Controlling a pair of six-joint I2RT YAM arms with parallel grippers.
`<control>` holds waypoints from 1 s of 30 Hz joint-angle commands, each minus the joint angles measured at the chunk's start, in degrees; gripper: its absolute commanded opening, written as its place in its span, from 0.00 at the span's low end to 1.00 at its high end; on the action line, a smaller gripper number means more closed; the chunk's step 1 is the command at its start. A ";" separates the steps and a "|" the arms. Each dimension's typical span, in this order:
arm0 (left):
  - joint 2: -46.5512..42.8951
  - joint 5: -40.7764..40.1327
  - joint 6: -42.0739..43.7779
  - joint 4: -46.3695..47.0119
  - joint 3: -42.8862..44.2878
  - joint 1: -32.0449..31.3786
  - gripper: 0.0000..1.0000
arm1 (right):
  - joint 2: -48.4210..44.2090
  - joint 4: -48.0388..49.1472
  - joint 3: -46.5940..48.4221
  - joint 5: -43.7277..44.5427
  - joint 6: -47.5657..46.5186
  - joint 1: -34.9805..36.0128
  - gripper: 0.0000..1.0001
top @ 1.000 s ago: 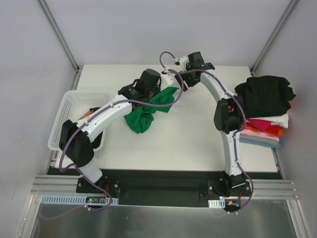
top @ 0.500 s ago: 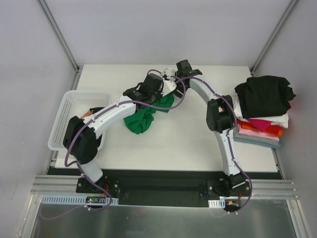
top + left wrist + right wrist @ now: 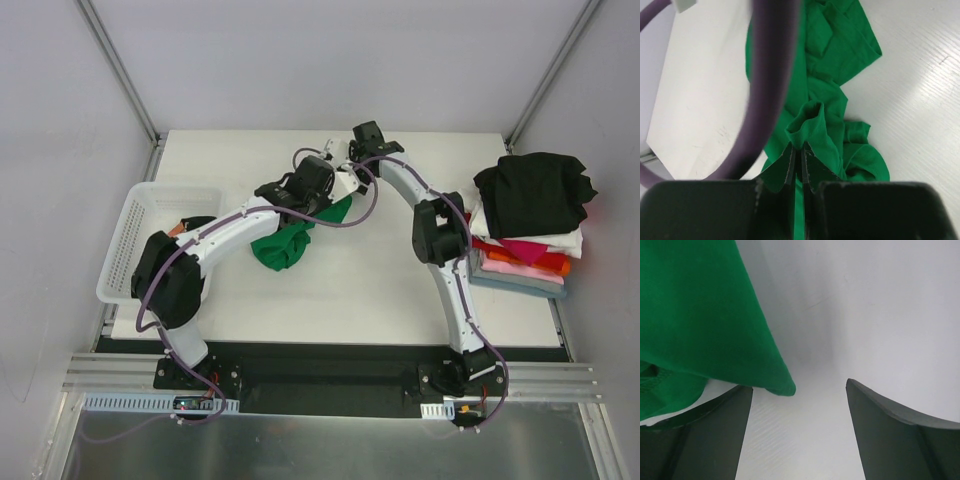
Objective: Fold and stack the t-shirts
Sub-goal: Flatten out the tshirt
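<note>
The bright green t-shirt [image 3: 285,241] lies crumpled on the white table left of centre. My left gripper [image 3: 318,196] is over its far end and is shut on a pinch of the green cloth [image 3: 810,125]. My right gripper [image 3: 352,168] is open just beyond it, jaws wide apart. A corner of the green t-shirt [image 3: 700,325] hangs by its left finger [image 3: 715,425] without being clamped. A pile of folded t-shirts [image 3: 528,250], black on top over white, red, pink and others, sits at the right edge.
A white plastic mesh basket [image 3: 128,245] stands at the left edge with dark and orange cloth [image 3: 190,224] in it. The two arms meet close together near the table's far middle. Grey walls enclose the table.
My left gripper has moved lower with the green cloth, bunching the shirt. My right gripper has swung left toward it, down to the shirt's corner.
</note>
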 commanded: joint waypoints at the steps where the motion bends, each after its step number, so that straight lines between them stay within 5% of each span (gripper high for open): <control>1: 0.05 1.51 -0.67 0.79 -1.46 -1.13 0.00 | 0.68 2.12 3.46 -1.24 -3.75 1.83 0.79; 10: -0.56 -0.60 0.39 0.88 -4.19 -1.13 0.00 | 1.92 3.52 3.55 -0.01 -6.39 4.11 0.75; 20: -0.65 -1.22 0.21 0.88 -4.54 -1.13 0.00 | 2.18 4.32 2.50 1.57 -7.88 4.20 0.45; 30: -0.74 -2.45 0.48 1.84 -5.16 -1.13 0.00 | -0.45 4.84 -2.06 3.07 -8.68 4.20 0.28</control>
